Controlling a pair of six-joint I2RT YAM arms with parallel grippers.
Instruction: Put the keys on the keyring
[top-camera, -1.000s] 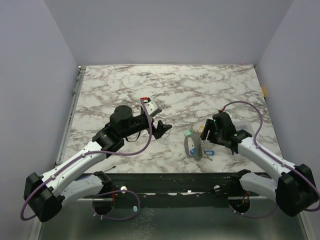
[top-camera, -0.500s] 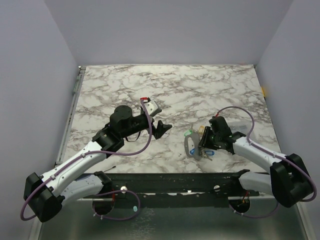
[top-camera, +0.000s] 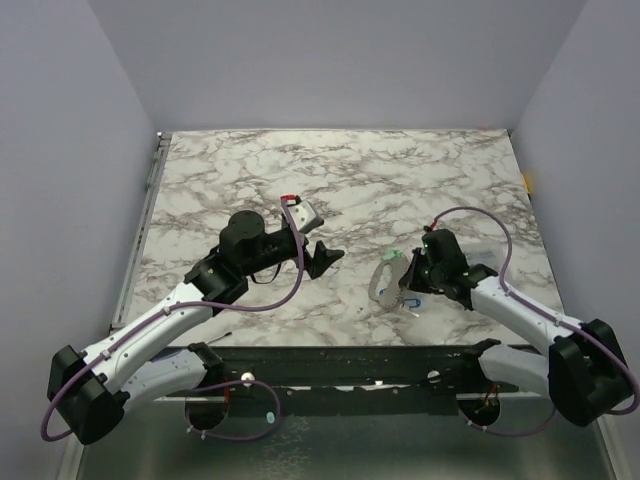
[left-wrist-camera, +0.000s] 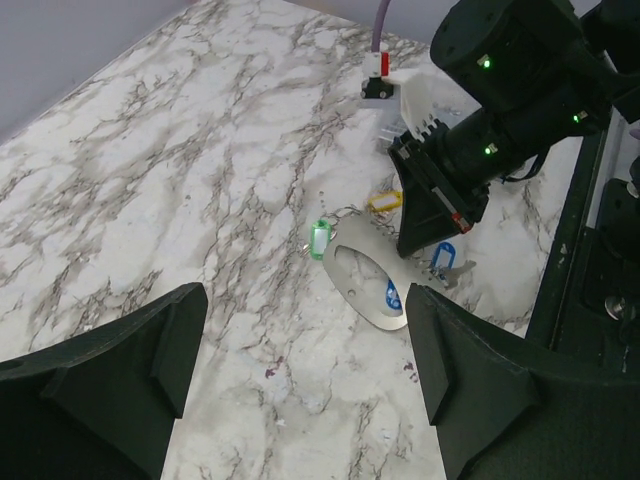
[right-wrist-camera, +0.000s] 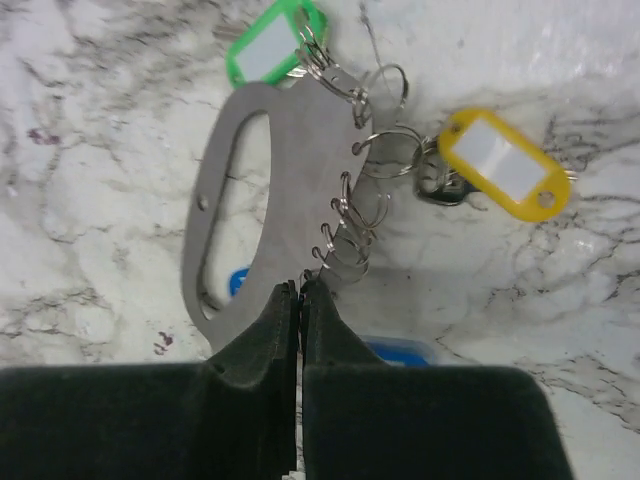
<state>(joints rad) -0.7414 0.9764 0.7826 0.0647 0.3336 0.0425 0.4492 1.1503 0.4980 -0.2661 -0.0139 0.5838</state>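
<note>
The keyring (right-wrist-camera: 290, 190) is a flat grey oval metal loop with small wire rings along one edge, lying on the marble near the table's front right (top-camera: 385, 283). A green-tagged key (right-wrist-camera: 268, 45) and a yellow-tagged key (right-wrist-camera: 500, 160) hang from those rings. A blue-tagged key (right-wrist-camera: 400, 350) lies partly under my fingers. My right gripper (right-wrist-camera: 300, 290) is shut on the keyring's near edge, beside the lowest wire ring. My left gripper (left-wrist-camera: 305, 340) hovers open to the left of the keyring (left-wrist-camera: 365, 285), holding nothing.
Marble tabletop (top-camera: 350, 180) with grey walls on three sides. The black front rail (top-camera: 350, 360) runs just below the keyring. Purple cables loop over both arms. A small purple stain (left-wrist-camera: 268, 372) marks the marble near the keyring.
My right gripper has closed from open onto the keyring's edge after moving in toward it; the keyring has shifted slightly. The left arm has stayed still.
</note>
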